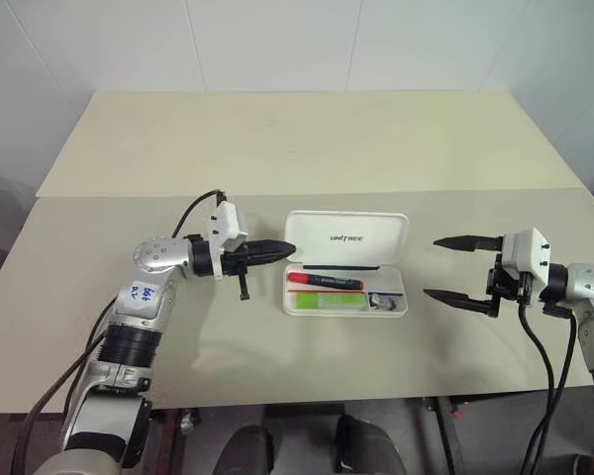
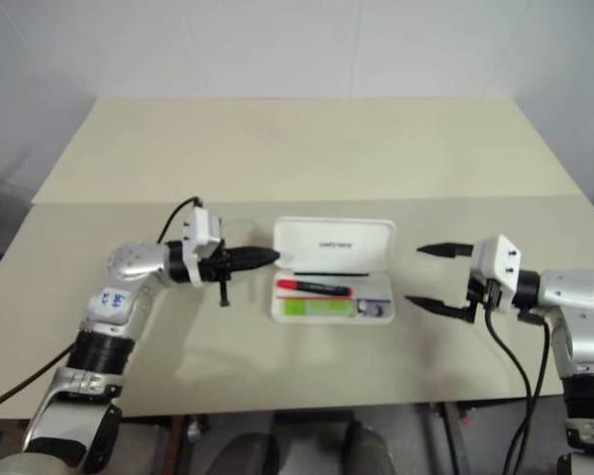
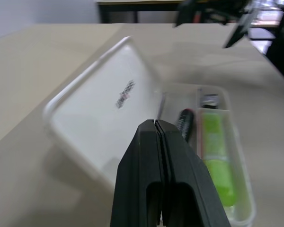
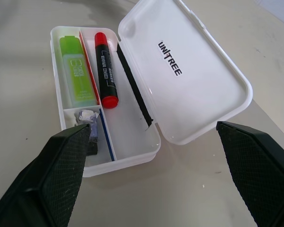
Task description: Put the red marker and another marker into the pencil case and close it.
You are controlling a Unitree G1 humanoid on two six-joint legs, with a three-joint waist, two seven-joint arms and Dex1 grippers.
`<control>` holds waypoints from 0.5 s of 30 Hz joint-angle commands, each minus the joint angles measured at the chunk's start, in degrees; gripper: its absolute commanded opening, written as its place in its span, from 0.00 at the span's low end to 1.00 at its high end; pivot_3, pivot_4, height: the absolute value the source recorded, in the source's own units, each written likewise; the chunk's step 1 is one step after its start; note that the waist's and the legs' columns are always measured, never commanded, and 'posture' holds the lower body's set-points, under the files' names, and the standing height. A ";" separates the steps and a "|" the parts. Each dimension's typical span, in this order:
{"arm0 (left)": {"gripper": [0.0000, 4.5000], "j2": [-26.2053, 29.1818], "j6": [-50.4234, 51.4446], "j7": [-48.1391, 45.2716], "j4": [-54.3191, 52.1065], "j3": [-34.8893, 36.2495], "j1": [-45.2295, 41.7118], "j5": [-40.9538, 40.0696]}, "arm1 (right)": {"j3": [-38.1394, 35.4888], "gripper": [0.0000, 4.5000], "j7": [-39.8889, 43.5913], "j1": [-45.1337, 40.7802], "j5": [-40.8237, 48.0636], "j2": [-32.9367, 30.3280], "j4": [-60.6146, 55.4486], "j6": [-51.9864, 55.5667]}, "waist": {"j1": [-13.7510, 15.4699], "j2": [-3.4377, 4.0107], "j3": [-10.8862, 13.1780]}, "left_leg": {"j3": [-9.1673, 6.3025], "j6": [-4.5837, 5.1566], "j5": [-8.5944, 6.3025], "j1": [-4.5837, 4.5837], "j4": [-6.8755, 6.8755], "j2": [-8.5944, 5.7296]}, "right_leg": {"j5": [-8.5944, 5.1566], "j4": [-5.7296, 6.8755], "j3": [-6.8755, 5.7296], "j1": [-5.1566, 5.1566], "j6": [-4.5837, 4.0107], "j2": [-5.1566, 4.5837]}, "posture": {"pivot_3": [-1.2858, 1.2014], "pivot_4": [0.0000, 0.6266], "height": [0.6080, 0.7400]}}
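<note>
Table: we see a pale beige tabletop (image 1: 307,139) with a seam running across it; the white hard-plastic pencil case (image 1: 346,276) lies near the middle of the front panel.
Pencil case: we find it open; its rounded rectangular lid (image 4: 189,71), printed with small dark letters, leans back on the hinge away from the robot; the tray (image 4: 132,146) faces up.
Red marker: the slim marker with red cap and dark barrel (image 4: 105,68) lies flat inside the tray, in the long compartment next to the lid.
Other marker: the chunky translucent lime-green highlighter (image 4: 76,71) lies in the neighbouring compartment on the near side, parallel to the red marker and parted from it by a thin divider.
Small compartment: we note a small crumpled item (image 4: 87,116) at the tray's right end; we cannot tell what it is.
Left gripper (image 1: 287,247): its two black fingers are pressed together, holding nothing; the tip points at the case's left end, close by the lid's edge.
Right gripper (image 1: 444,267): its fingers stand wide apart and empty; it hovers to the right of the case, clear of it, pointing toward it.
</note>
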 commanded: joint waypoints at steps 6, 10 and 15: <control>0.01 -1.27 0.46 12.72 0.83 3.45 1.16 2.71 | -1.28 1.00 -0.90 -0.55 0.72 0.12 -1.19 -0.68 | 0.15 0.00 0.00 | -0.02 0.00 0.00 -0.01 0.04 -0.01 | 0.00 0.00 0.03 0.02 0.00 -0.01 | 0.52 0.24 1.00; 0.01 -2.47 0.11 18.61 6.55 2.72 -1.67 6.17 | -1.05 1.00 -0.77 -1.08 0.48 0.26 -0.72 -0.97 | 0.16 0.00 0.00 | 0.00 0.00 0.00 0.02 0.03 -0.01 | 0.00 0.01 0.02 0.02 0.00 -0.01 | 0.52 0.24 1.00; 0.01 -5.63 -2.70 19.56 14.05 1.16 -7.37 7.87 | -0.66 1.00 -0.67 -1.86 0.17 0.60 -0.12 -1.29 | 0.39 -0.02 -0.01 | -0.01 0.00 0.00 -0.02 0.04 -0.04 | 0.01 0.00 -0.01 0.02 0.02 -0.01 | 0.52 0.24 1.00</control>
